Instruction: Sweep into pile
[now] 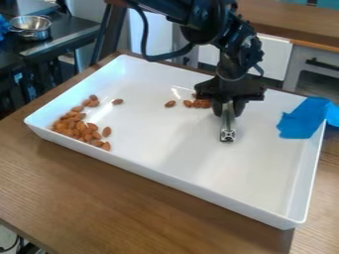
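Almonds (81, 127), perhaps blue tape (302, 119) beyond claw (228, 110)

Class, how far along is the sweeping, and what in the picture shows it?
Mostly done, it seems: most brown almonds lie gathered at the left end of the white rectangular tray. In hand: a silver metal bar, held by the black two-finger claw. Left: a small cluster beside the claw and two single almonds.

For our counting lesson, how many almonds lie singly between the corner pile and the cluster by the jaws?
2: one almond near the pile, another almond near the cluster.
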Available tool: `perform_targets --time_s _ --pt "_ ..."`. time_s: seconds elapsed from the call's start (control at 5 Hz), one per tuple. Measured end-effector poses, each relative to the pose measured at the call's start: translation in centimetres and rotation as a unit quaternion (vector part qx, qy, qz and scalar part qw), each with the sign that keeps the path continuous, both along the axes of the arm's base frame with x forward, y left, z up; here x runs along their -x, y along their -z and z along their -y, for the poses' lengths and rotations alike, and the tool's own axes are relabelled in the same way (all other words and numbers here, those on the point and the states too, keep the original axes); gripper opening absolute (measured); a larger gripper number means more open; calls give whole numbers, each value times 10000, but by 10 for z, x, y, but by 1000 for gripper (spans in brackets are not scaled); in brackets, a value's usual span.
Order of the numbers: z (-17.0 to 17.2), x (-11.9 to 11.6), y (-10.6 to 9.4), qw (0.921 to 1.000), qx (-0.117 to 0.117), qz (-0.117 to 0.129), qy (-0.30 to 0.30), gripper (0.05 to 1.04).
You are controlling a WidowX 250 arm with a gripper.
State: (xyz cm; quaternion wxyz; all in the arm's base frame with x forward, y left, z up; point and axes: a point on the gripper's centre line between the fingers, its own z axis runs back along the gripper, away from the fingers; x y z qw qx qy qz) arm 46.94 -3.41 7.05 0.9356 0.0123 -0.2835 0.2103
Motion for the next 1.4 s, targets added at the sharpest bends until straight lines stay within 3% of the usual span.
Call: perform_targets --time_s 0.2,0.6,1.0,1.4 --pt "-12 3 7 9999 29 -33 -145 374" --pt "-90 25 4 9950 471 -217 -852 374" --pt "-111 26 0 9867 764 -146 -1430 374" --pt "-138 -3 0 9492 831 186 -3028 374"
